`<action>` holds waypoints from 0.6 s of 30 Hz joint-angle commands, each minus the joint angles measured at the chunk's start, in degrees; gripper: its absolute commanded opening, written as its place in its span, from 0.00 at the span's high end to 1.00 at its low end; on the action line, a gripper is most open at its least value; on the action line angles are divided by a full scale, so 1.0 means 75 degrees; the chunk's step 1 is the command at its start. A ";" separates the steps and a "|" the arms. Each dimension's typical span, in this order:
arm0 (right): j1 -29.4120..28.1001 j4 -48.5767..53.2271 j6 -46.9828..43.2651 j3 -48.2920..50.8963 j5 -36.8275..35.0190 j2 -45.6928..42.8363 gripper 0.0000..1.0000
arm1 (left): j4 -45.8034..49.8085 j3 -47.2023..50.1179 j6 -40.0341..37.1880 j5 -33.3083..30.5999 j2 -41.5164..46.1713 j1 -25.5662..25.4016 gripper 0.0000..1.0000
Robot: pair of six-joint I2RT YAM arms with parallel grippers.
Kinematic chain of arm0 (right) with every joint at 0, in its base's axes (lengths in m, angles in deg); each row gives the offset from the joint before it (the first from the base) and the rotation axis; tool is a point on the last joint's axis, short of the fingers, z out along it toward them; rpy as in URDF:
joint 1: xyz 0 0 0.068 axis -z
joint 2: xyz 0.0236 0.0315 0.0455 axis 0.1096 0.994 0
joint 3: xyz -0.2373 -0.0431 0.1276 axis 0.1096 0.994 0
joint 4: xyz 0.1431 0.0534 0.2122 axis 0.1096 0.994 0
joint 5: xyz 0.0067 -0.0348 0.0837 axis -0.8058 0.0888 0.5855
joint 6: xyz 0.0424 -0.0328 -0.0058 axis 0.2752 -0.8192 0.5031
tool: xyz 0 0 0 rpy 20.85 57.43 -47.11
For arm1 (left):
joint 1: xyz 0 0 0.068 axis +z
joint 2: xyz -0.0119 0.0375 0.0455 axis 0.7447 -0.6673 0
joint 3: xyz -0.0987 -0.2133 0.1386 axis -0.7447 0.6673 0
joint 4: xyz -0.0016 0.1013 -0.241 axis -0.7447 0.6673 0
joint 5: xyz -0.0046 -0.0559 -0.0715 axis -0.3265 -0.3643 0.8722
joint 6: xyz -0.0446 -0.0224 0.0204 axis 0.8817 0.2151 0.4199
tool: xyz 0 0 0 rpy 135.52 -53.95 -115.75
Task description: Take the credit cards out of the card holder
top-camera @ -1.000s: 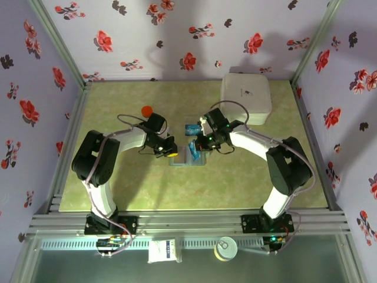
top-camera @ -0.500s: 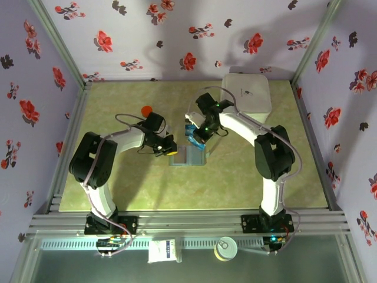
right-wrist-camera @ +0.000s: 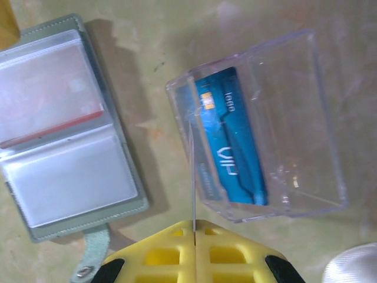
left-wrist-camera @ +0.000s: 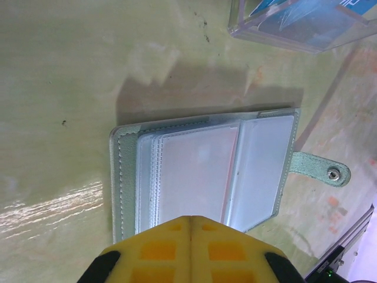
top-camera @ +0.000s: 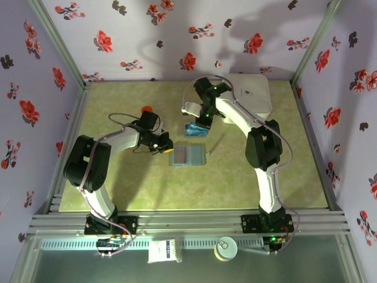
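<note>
The grey-blue card holder (top-camera: 187, 154) lies open on the green mat, strap (left-wrist-camera: 321, 170) out to the side. A red credit card (right-wrist-camera: 50, 88) shows through one clear sleeve (left-wrist-camera: 197, 171). My left gripper (top-camera: 166, 150) is shut, its yellow tips (left-wrist-camera: 189, 219) at the holder's left edge; contact cannot be told. My right gripper (top-camera: 203, 121) is shut on a thin credit card (right-wrist-camera: 192, 171) seen edge-on, colour unclear, beside the clear plastic box (right-wrist-camera: 259, 124). A blue credit card (right-wrist-camera: 227, 141) lies inside that box (top-camera: 194, 130).
A large white square box (top-camera: 250, 94) stands at the back right, close behind the right arm. An orange ball (top-camera: 146, 109) sits behind the left gripper. Flower-papered walls close in the mat on three sides.
My right gripper has lifted a blue card away from the holder and carried it back to the clear box. The left gripper has stayed at the holder's left edge.
</note>
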 commanded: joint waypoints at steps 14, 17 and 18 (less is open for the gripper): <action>0.0097 0.0613 -0.0826 -0.1864 0.0108 0.1244 1.00 | 0.0247 0.0100 -0.0061 -0.0062 0.0224 0.0086 0.96; 0.0097 0.0575 -0.0843 -0.1864 0.0089 0.1376 1.00 | 0.0239 0.0150 -0.0052 -0.0062 0.0235 0.0097 0.96; 0.0097 0.0564 -0.0854 -0.1865 0.0102 0.1414 1.00 | 0.0242 0.0159 -0.0060 -0.0062 0.0235 0.0090 0.96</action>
